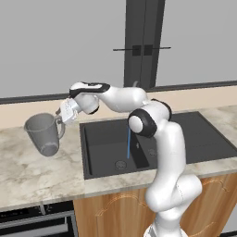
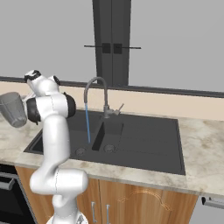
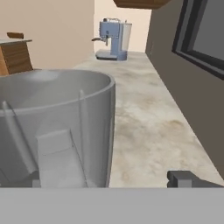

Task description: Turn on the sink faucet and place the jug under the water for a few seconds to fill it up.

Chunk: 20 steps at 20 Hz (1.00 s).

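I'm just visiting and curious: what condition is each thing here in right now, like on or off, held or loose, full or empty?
sink faucet: on.
water: running in a thin stream into the sink.
jug: not held yet, left of the sink, tilted, looks empty, not under the stream.
gripper: at the jug's handle.

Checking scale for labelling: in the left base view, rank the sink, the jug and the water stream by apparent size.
1. sink, widest by far.
2. jug, with the open gripper at its handle.
3. water, a thin stream about as tall as the jug but far narrower.
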### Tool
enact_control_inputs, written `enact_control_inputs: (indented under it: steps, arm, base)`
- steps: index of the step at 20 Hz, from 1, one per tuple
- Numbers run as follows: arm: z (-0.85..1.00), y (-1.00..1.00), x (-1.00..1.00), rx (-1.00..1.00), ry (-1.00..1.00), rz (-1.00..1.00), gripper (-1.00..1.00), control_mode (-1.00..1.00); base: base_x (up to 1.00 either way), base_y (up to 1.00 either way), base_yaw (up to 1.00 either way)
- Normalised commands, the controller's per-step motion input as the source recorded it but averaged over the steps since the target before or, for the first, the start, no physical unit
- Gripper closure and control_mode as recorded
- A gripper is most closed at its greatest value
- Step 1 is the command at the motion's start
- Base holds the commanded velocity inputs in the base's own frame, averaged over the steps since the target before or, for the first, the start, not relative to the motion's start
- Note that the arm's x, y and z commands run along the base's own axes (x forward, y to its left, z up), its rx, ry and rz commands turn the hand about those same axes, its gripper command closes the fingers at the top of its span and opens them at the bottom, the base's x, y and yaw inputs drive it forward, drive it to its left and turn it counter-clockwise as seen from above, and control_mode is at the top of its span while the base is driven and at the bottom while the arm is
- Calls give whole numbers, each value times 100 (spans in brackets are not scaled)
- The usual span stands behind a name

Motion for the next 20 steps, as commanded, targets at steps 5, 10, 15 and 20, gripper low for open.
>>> enact_control_inputs:
  steps: [5,10,15,20]
  arm:
    - [12,-4,-9,0,-2,6,-100,-100]
    - [2,0,-45,0,0,10,100,-100]
    - [16,0,-61,0,-3,1,100,-100]
    - [56,0,-75,0,-11,-3,100,-100]
  base:
    - [0,0,0]
    - [0,0,0]
    - [0,0,0]
    - [0,0,0]
